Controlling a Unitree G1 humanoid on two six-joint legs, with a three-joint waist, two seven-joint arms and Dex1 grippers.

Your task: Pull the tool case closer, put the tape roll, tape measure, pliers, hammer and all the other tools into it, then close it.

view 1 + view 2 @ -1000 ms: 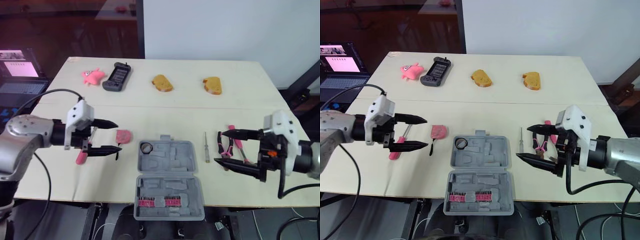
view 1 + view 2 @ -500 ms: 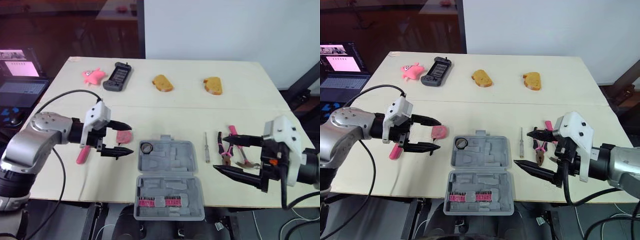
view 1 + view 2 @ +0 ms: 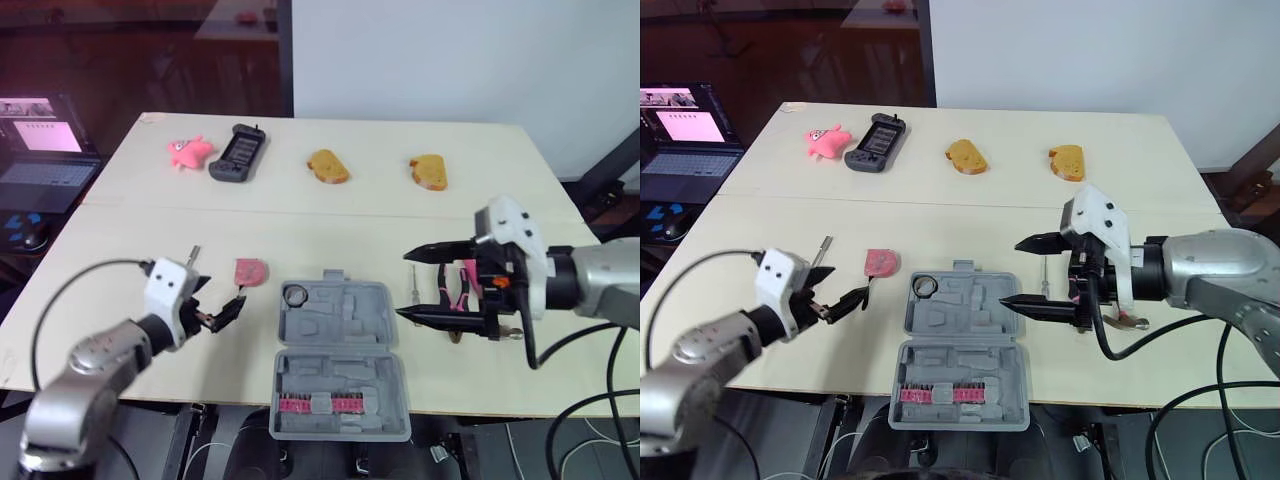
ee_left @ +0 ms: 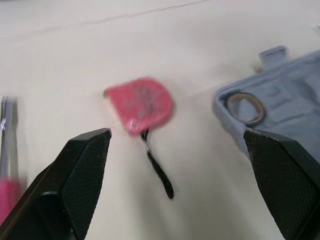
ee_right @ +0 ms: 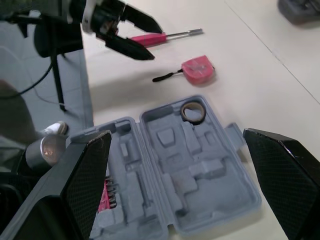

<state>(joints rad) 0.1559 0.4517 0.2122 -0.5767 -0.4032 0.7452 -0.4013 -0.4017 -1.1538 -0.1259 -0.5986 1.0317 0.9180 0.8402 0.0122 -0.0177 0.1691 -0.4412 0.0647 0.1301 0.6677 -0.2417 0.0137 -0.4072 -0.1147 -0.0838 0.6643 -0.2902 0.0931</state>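
Observation:
The grey tool case (image 3: 335, 360) lies open at the table's front edge, with the tape roll (image 3: 294, 295) set in its far left corner. A pink tape measure (image 3: 247, 272) lies just left of the case, its black strap trailing toward me. My left gripper (image 3: 218, 300) is open, low near the table, in front and left of the tape measure. A pink-handled screwdriver (image 5: 160, 37) lies behind it. My right gripper (image 3: 415, 285) is open above the case's right edge. It partly hides the pink pliers (image 3: 462, 285). A small screwdriver (image 3: 413, 281) lies beside them.
Along the far side sit a pink toy (image 3: 187, 150), a black controller (image 3: 236, 153) and two bread pieces (image 3: 325, 166) (image 3: 428, 171). A laptop (image 3: 40, 150) stands off the table's left. The case's front end hangs over the table's front edge.
My left arm has dropped and pulled back toward the front edge, gripper still open. My right gripper has swung left from beside the pliers to over the case's right edge.

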